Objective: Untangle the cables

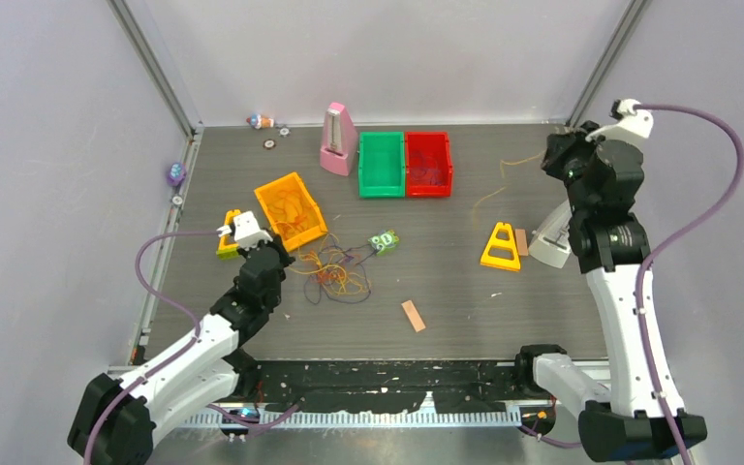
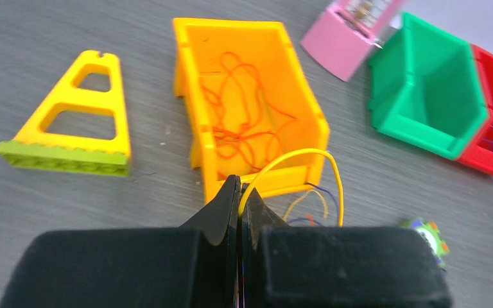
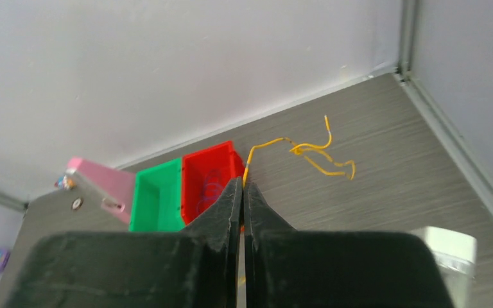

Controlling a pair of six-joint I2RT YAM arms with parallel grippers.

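A tangle of orange, yellow and purple cables (image 1: 334,273) lies mid-table, in front of the orange bin (image 1: 291,208). My left gripper (image 1: 286,260) is low at the tangle's left edge. In the left wrist view it (image 2: 239,186) is shut on a yellow cable (image 2: 298,153) that arcs up and right. My right gripper (image 1: 560,157) is raised at the back right. In the right wrist view it (image 3: 242,186) is shut on another yellow cable (image 3: 308,151) whose free end hangs in the air; this cable also shows in the top view (image 1: 504,179).
The orange bin (image 2: 250,102) holds orange cables, and the red bin (image 1: 428,163) holds purple ones. The green bin (image 1: 381,163) stands beside a pink metronome (image 1: 337,140). There are yellow triangle blocks (image 1: 501,247) (image 2: 70,122), a green toy (image 1: 384,241), a wooden block (image 1: 413,315) and a white object (image 1: 549,242).
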